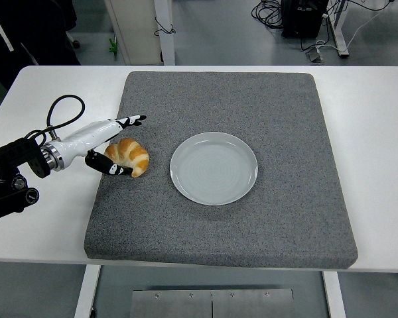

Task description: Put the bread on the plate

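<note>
Bread [128, 157], a croissant, lies on the left part of the grey mat [252, 99], just left of the plate [213, 167] but not touching it. Plate is empty, sits approx. mid-mat. Mat covers most of the white table [378, 132].

Left hand [113, 142] comes in from the left edge, white shell w/ black fingers. Fingers are spread apart around the croissant's left end: one long finger [134, 120] points out above and past it, clear of the crust; the lower fingers [109, 167] reach along its near-left side, tips right at the crust or touching, can't tell which. Not clamped on it as far as I can see. Black cable [60, 109] loops up behind the wrist. Right arm not visible.

Handling, my guess: croissant is very light, soft and flaky, crust crushes or sheds under a hard squeeze. Curved crescent shape, tapered tips are the weak bits, so better to take it across the thick middle, thumb one side, fingers the other, light pressure only. Surface is dry, prob. not slippery, and the mat is rough, so it shouldn't skid away as the fingers close. Too loose a pinch at one end and it may swing or drop on the short carry right to the plate. Step in hand looks like closing for the grasp; lift and carry not yet done.
</note>
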Motion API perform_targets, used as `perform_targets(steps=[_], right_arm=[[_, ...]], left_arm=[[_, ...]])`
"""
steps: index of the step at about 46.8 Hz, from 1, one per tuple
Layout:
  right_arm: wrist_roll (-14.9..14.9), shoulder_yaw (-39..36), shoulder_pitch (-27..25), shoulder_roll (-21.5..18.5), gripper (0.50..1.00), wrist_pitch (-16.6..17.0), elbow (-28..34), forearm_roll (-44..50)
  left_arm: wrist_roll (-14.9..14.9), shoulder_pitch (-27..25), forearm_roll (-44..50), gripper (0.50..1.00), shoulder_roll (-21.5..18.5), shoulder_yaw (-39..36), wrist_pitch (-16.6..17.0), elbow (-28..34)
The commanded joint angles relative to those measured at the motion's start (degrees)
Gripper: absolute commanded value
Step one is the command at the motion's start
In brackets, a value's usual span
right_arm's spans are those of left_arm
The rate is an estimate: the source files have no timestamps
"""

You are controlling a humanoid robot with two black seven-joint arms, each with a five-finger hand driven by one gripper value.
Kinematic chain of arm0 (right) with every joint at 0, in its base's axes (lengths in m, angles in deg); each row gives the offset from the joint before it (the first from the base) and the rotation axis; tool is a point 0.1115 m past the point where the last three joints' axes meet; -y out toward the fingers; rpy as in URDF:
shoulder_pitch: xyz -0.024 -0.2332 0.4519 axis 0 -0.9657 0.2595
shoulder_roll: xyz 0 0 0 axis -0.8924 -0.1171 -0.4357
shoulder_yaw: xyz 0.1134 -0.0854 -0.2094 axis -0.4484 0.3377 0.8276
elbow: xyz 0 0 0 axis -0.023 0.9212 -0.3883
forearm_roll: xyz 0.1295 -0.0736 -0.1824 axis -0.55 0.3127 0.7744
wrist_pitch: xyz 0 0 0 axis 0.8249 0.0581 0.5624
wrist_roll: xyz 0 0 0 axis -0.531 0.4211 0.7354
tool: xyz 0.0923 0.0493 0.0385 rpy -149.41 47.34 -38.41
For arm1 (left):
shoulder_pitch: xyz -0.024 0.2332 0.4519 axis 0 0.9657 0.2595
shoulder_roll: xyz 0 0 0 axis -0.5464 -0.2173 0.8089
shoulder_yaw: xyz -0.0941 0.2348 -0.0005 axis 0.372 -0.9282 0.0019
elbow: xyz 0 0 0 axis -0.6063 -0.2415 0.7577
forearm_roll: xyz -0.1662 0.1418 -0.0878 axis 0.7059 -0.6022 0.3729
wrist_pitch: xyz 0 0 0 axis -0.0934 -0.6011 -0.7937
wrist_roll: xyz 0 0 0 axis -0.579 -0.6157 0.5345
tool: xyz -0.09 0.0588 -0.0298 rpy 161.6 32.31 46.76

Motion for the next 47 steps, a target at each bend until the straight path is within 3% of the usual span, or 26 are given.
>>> perform_targets(steps=[1, 6, 17, 34, 47], right_arm=[[0.0, 0.0, 0.0, 0.0, 1.000, 0.0, 0.0, 0.0], [0.0, 0.0, 0.0, 0.0, 1.000, 0.0, 0.0, 0.0], [0.0, 0.0, 0.0, 0.0, 1.000, 0.0, 0.0, 0.0], [0.0, 0.0, 0.0, 0.0, 1.000, 0.0, 0.0, 0.0], [0.0, 0.0, 0.0, 0.0, 1.000, 0.0, 0.0, 0.0]], left_arm=[[0.5, 0.0, 0.0, 0.900, 0.0, 0.0, 0.0, 0.0], [0.8, -0.1, 0.1, 0.809, 0.1, 0.1, -0.1, 0.0], [0.9, 0.0, 0.1, 0.689, 0.1, 0.1, -0.4, 0.0], [0.8, 0.1, 0.1, 0.686, 0.1, 0.0, -0.6, 0.0], [0.8, -2.5, 0.5, 0.634, -0.4, 0.8, -1.0, 0.2]])
